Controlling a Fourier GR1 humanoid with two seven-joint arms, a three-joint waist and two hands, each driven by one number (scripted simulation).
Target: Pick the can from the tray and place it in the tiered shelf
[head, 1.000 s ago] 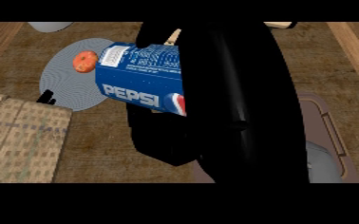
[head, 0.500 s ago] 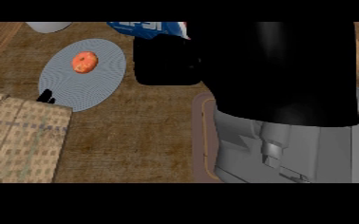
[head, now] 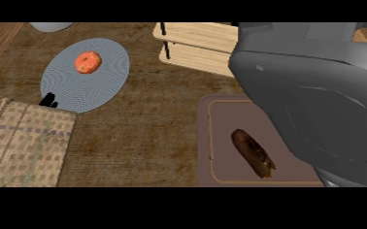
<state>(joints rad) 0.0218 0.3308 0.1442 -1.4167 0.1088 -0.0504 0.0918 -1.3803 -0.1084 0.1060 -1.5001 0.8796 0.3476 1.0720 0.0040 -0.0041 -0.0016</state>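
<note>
Across the right side of the frame a large grey forearm [head: 308,102] fills the view from the top edge down to the lower right corner, covering part of the tray [head: 215,140] and part of the tiered shelf [head: 193,46]. No hand shows beyond it, so the state of the fingers cannot be told, and the can is nowhere visible; whether it is hidden behind the arm cannot be told either.

Open room lies in the middle of the brown, wood-grained desk [head: 154,126], a bare strip running from the shelf down to the lower edge, between the plate and the tray. The shelf, of pale wooden slats with a thin black post, sits at the top centre, its right end hidden by the arm. The tray is a dull mauve rectangle with rounded corners and a thin lighter rim line; a dark brown elongated item [head: 252,153] lies tilted on it, just beside the arm.

At the upper left a round grey plate [head: 72,87] with fine ribbing carries a small orange-red round item [head: 88,62]. A woven tan mat [head: 32,145] lies at the lower left, touching the plate's lower edge, where a small black shape [head: 48,100] stands.
</note>
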